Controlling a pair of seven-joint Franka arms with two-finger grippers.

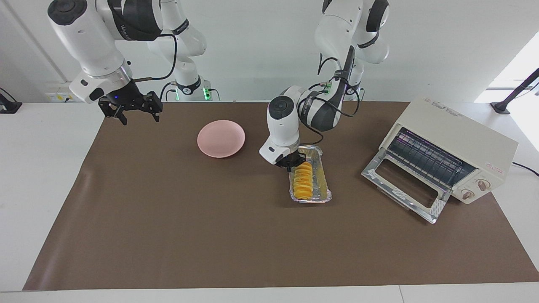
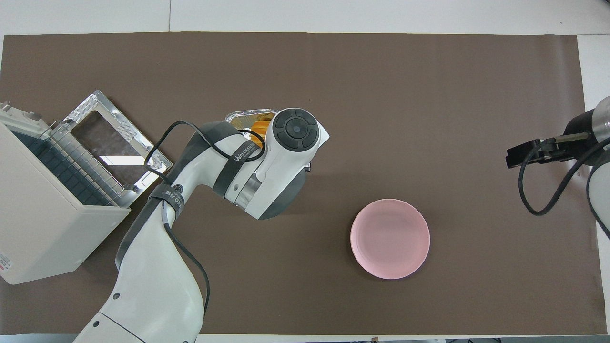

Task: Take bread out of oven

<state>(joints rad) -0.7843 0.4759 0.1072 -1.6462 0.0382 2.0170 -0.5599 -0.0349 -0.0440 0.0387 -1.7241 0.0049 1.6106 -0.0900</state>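
The left gripper's [image 1: 292, 162] fingers clamp the foil tray's [image 1: 322, 176] rim beside the bread [image 1: 303, 181].

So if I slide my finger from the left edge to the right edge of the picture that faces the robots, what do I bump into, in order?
Right gripper → pink plate → left gripper → bread in its foil tray → oven with its door down.

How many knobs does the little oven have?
2. Both knobs sit one above the other on the oven's front panel, next to the open door. The overhead view does not show them.
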